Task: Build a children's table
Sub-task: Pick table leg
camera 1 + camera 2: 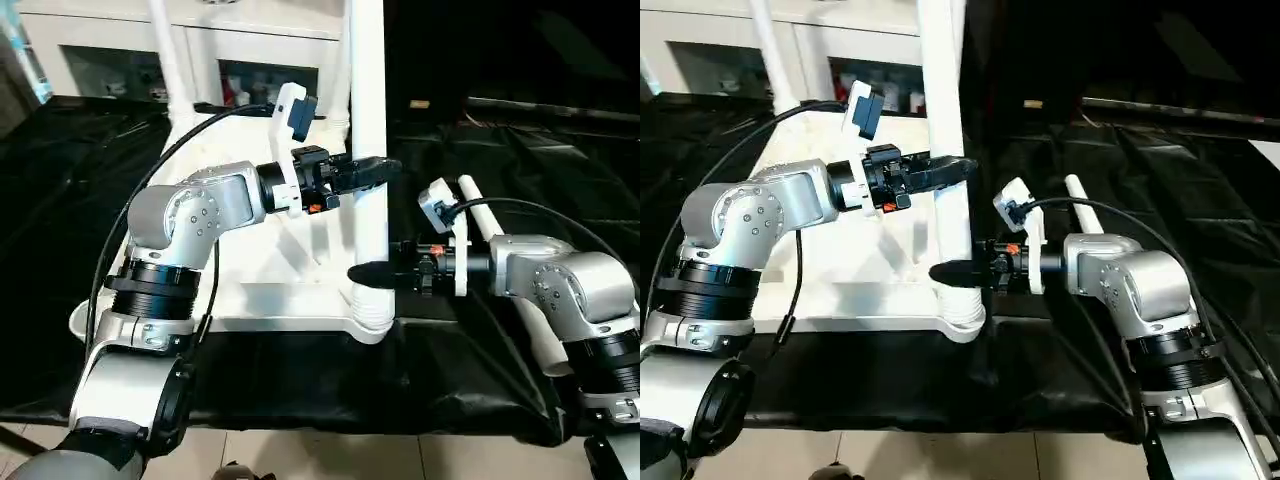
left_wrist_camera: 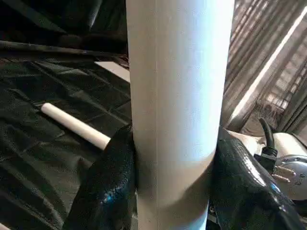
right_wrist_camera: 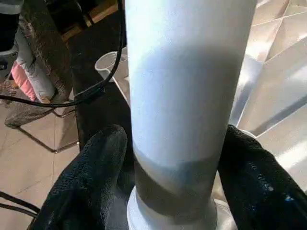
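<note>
Left eye view shows the white plastic rectangular tabletop (image 1: pixel 270 270) lying underside up on the black-draped surface (image 1: pixel 470 350), with a long white tapered tube leg (image 1: pixel 367 150) standing upright in its near right rounded corner socket (image 1: pixel 371 315). The left tool (image 1: pixel 372 170) is clamped around this leg partway up, its black fingers (image 2: pixel 108 187) pressed against both sides of the tube. The right tool (image 1: pixel 368 275) straddles the same leg low down, just above the socket; its black fingers (image 3: pixel 86 182) sit on either side, though contact cannot be told. Another white tube leg (image 1: pixel 487 215) lies flat on the surface to the right, beside the right arm. A further leg (image 1: pixel 165 50) rises at the far left corner.
</note>
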Tool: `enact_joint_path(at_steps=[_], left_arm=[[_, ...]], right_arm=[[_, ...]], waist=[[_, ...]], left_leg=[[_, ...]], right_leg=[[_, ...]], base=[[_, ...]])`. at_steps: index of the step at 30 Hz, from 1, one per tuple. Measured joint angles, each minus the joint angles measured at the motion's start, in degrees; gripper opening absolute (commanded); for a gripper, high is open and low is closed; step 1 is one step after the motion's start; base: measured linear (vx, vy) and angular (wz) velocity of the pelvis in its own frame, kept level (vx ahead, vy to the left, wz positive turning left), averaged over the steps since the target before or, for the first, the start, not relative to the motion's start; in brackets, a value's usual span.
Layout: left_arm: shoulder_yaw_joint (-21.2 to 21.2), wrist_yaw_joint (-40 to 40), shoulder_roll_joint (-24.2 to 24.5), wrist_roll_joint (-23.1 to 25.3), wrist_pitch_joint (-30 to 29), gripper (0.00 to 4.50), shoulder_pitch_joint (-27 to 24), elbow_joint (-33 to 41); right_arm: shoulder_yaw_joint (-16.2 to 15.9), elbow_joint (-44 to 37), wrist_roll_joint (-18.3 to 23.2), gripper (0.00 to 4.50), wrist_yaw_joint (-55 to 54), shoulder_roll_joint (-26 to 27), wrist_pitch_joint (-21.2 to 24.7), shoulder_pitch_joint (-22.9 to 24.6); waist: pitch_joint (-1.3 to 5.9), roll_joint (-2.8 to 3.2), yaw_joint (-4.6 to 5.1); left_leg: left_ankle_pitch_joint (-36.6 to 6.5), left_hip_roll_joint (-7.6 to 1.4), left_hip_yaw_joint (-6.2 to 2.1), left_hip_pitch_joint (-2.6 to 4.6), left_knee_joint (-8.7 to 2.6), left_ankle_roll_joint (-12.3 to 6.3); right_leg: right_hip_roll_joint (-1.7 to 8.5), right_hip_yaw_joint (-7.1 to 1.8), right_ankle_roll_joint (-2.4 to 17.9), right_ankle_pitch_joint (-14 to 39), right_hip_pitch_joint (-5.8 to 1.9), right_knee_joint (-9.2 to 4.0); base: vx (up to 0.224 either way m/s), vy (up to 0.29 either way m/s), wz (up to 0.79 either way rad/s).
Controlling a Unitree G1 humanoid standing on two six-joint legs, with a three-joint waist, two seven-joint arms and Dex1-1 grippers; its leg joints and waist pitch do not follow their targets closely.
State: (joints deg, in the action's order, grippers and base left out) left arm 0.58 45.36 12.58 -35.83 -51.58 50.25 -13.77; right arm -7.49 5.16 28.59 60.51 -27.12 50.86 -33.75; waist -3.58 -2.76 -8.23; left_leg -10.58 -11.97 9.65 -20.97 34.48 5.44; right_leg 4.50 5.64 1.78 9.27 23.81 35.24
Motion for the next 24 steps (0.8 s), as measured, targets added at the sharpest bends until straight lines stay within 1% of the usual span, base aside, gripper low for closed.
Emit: enact_joint_path(at_steps=[9,10,11,12,14,16,18,20,24], left_arm=[[-1.4,1.7,0.1,-0.1,-0.6,1.82,0.0,1.5],[-1.6,2.0,0.0,-0.2,-0.6,1.82,0.0,1.7],[-1.7,2.0,0.1,-0.2,-0.6,1.82,0.0,1.7],[-1.7,2.1,0.1,-0.2,-0.6,1.82,0.0,1.7],[-1.7,2.1,0.2,-0.2,-0.6,1.82,0.0,1.7],[-1.7,2.1,0.3,-0.2,-0.6,1.82,0.0,1.7],[-1.7,2.1,0.3,-0.2,-0.6,1.82,0.0,1.7],[-1.7,2.1,0.3,-0.2,-0.6,1.82,0.0,1.7],[-1.6,2.1,0.3,-0.2,-0.6,1.82,0.0,1.7]], right_arm=[[-1.3,0.0,-0.2,3.04,0.0,0.0,-0.3,0.1],[-1.5,0.0,-0.2,2.86,0.0,0.0,-0.4,0.1],[-1.7,0.0,-0.2,2.86,0.0,0.0,-0.4,0.1],[-1.8,0.0,-0.2,2.68,0.0,0.0,-0.4,0.1],[-1.9,0.0,-0.2,2.65,0.1,0.0,-0.4,0.1],[-1.9,0.0,-0.1,2.39,0.1,0.0,-0.4,0.1],[-2.0,0.0,-0.1,2.24,0.4,0.0,-0.4,0.1],[-2.1,0.0,-0.1,2.0,0.7,0.0,-0.6,0.1],[-2.2,0.0,-0.1,1.92,0.7,0.0,-1.0,0.1]], waist=[[0.0,0.0,0.02],[0.0,0.0,0.02],[0.0,0.0,0.04],[0.0,0.0,0.05],[0.0,0.0,0.07],[0.0,0.0,0.05],[0.0,0.0,0.05],[0.0,0.0,0.05],[0.0,-0.01,0.04]], left_leg=[[0.0,0.0,0.0,0.01,0.01,0.01],[0.0,0.0,0.0,0.01,0.01,0.01],[0.0,0.0,0.0,0.01,0.01,0.01],[0.0,0.0,0.0,0.01,0.01,0.01],[0.0,0.0,0.0,0.01,0.01,0.01],[0.0,0.0,0.0,0.01,0.01,0.01],[0.0,0.0,0.0,0.01,0.02,0.01],[0.0,0.0,0.0,0.01,0.02,0.01],[0.0,0.0,0.0,0.01,0.02,0.01]], right_leg=[[0.0,0.0,0.0,0.0,-0.01,0.02],[0.0,0.0,0.0,0.0,0.0,0.02],[0.0,0.0,0.0,0.0,0.0,0.02],[0.0,0.0,0.0,0.0,0.0,0.02],[0.0,0.0,0.0,0.0,0.0,0.03],[0.0,0.0,0.0,0.0,0.0,0.03],[0.0,0.0,0.0,0.0,0.0,0.02],[0.0,0.0,0.0,0.0,0.0,0.03],[0.0,0.0,0.0,0.0,0.0,0.03]], base=[[0.0,0.0,0.0],[0.0,0.0,0.0],[0.0,0.0,0.0],[0.0,0.0,0.0],[0.0,0.0,0.0],[0.0,0.0,0.0],[0.0,0.0,0.0],[0.0,0.0,0.0],[0.0,0.0,0.0]])
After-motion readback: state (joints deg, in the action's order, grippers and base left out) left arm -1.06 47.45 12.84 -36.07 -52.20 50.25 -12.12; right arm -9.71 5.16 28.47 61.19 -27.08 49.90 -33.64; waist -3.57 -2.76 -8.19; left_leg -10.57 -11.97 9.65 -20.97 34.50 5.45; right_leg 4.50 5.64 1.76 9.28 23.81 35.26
